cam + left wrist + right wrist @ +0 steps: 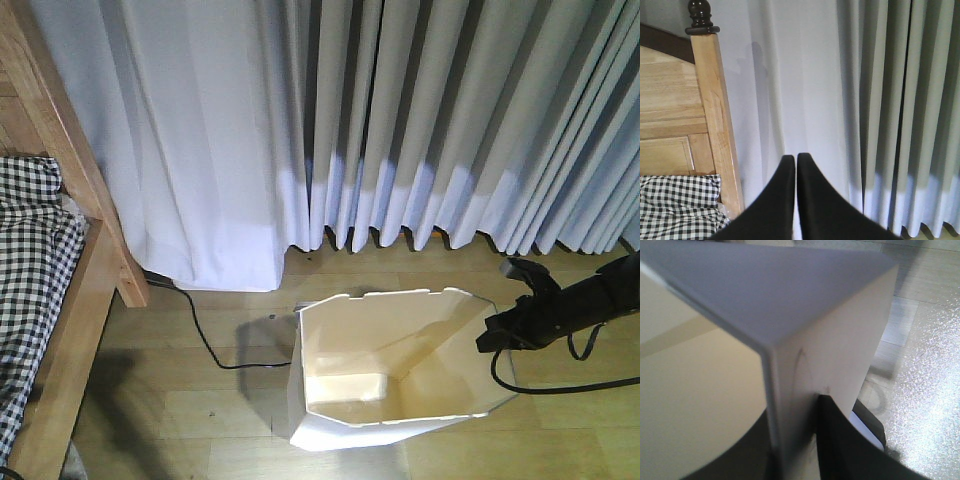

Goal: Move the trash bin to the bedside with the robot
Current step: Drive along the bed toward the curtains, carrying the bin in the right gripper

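We find the bed point(95, 215) at 9 o'clock in the front view. The left gripper point(796, 165) is pinched together and holds nothing. The trash bin point(350, 350) stands on the floor at 5 o'clock, apart from the bed. The right gripper point(493, 335) clamps its 3 o'clock wall.

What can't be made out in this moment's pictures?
- Front view: the bed is cut off by the left edge; the left gripper is outside it.
- Front view: the black cable has hidden ends, one under the curtain, one behind the trash bin.
- Right wrist view: the right gripper is blurred, too close; bin's base out of frame.
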`<state>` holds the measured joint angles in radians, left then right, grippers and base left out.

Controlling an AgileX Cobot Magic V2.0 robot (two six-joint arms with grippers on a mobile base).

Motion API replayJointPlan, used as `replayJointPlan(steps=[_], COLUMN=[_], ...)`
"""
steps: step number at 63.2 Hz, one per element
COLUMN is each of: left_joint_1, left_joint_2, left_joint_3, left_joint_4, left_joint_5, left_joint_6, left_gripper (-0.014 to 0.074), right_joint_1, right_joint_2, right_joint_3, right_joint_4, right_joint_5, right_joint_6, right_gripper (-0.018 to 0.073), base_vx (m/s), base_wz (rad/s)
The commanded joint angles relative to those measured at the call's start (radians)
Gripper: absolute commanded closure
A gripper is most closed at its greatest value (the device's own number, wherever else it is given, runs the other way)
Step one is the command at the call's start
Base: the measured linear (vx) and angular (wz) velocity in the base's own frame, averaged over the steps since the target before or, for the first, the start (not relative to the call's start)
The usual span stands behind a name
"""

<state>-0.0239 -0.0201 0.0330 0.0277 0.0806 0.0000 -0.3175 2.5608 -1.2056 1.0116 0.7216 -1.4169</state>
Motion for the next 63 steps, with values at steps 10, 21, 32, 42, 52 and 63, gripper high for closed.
replayJointPlan(steps=[10, 21, 32, 42, 52, 63], left_joint_1=[0.0, 0.0, 0.0, 0.0, 0.0, 0.0], left_joint_2=[-0.007, -0.007, -0.007, -0.007, -0.007, -0.007], left_joint_3=[0.012, 0.012, 0.012, 0.012, 0.012, 0.012], left_joint_4=[-0.01, -0.01, -0.01, -0.01, -0.01, -0.01], left_joint_5=[-0.073, -0.073, -0.073, -0.073, -0.073, -0.073], left_joint_6=[-0.014, -0.014, -0.014, -0.014, -0.014, -0.014], left_gripper=[0.0603, 0.0603, 0.0603, 0.0603, 0.0603, 0.0603], right_joint_1=[-0.001, -0.001, -0.001, -0.001, -0.001, -0.001], right_joint_2=[-0.077, -0.077, -0.077, -0.077, -0.077, -0.077], right_joint_3=[-0.009, -0.009, -0.009, -0.009, -0.009, -0.009], right_joint_4=[0.07, 0.071, 0.071, 0.071, 0.071, 0.1], right_joint_5=[0.221, 0.204, 0.204, 0.205, 0.205, 0.176], right_joint_6=[0.0, -0.025, -0.03, -0.03, -0.03, -0.059], right_gripper=[0.0563, 0.0563, 0.0563, 0.0563, 0.0563, 0.0563], base_vx=[0.0, 0.0, 0.0, 0.0, 0.0, 0.0], base_wz=[0.0, 0.0, 0.0, 0.0, 0.0, 0.0])
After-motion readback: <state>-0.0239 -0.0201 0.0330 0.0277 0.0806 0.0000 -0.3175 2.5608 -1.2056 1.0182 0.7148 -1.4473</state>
